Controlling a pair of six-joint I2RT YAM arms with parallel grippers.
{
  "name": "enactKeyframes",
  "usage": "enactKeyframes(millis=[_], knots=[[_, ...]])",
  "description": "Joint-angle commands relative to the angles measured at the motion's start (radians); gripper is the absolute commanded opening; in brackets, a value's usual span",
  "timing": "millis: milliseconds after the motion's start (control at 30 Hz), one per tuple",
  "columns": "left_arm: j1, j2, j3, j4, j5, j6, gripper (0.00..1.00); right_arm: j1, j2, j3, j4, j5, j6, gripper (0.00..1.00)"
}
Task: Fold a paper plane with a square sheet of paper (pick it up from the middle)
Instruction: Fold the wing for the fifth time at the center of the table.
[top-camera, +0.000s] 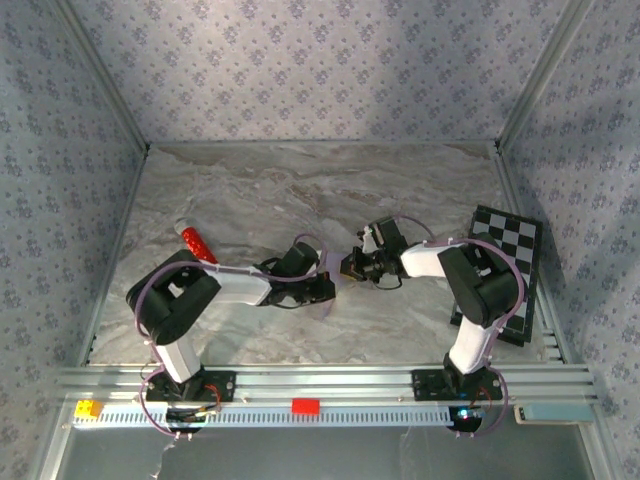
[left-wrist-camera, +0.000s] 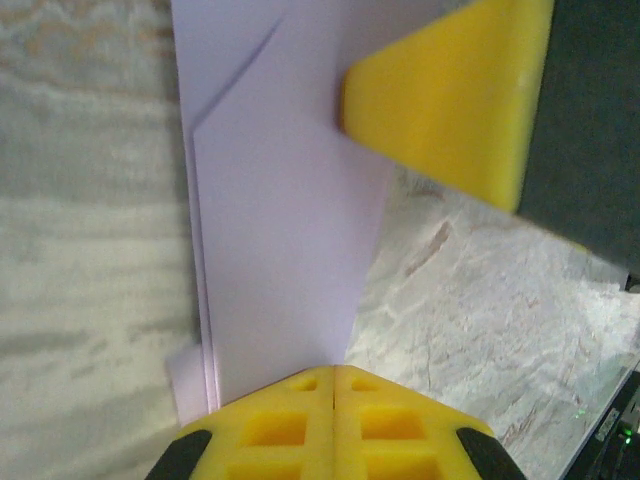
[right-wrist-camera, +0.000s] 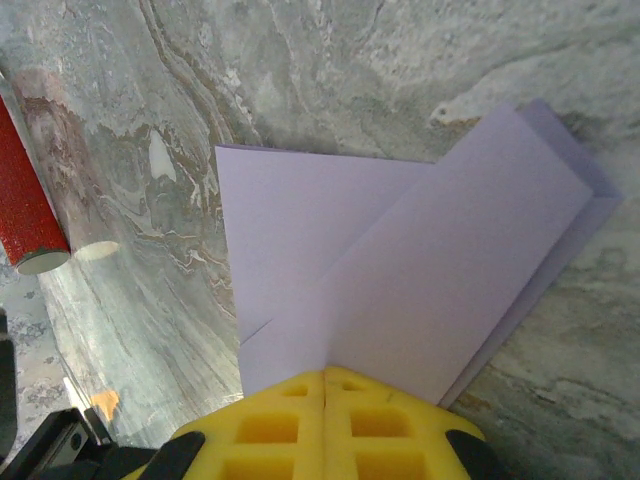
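**Two robot arms, one lilac sheet.** A partly folded sheet of paper (right-wrist-camera: 400, 260), pale lilac, is held between two robot arms near the middle of a marble-patterned table (top-camera: 250, 190). The left gripper (left-wrist-camera: 335, 378) is seen with its yellow fingers pressed together, no gap between them, and the near end of the sheet is pinched at their tips. The right gripper (right-wrist-camera: 325, 380) is closed in the same way on another edge, where a diagonal flap is laid over the layers beneath.

In the left wrist view a long crease is shown running the sheet's length, and the right gripper is seen at the sheet's far right edge. From above, the two grippers are found almost tip to tip. The sheet there is washed out against the pale surface, and whether it is raised off the table cannot be told with certainty.

A small red cylinder (top-camera: 195, 242) is seen lying to the left, apart from the sheet. A black-and-white checkered board (top-camera: 505, 262) is seen at the right edge, behind the right arm.
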Motion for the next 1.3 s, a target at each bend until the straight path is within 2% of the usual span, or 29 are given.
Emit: enactKeyframes(millis=[0,267,500,800,1033,1267], knots=[[-0.013,-0.044,0.035,-0.131,-0.008,0.029,0.02,-0.022,0.038,-0.031,-0.099,0.116,-0.021,0.00],[-0.009,0.038,0.168,-0.178,0.002,0.081,0.03,-0.020,0.045,-0.030,-0.105,0.112,-0.023,0.00],[-0.009,0.096,0.134,-0.135,0.030,0.056,0.03,-0.021,0.053,-0.030,-0.107,0.111,-0.027,0.00],[-0.024,0.010,-0.026,-0.126,0.032,0.025,0.03,-0.022,0.068,-0.028,-0.122,0.121,-0.039,0.00],[-0.041,-0.052,-0.086,-0.163,0.054,0.046,0.03,-0.027,0.063,-0.028,-0.130,0.124,-0.046,0.00],[-0.050,-0.129,-0.082,-0.257,-0.016,0.068,0.03,-0.029,0.055,-0.032,-0.132,0.126,-0.046,0.00]])
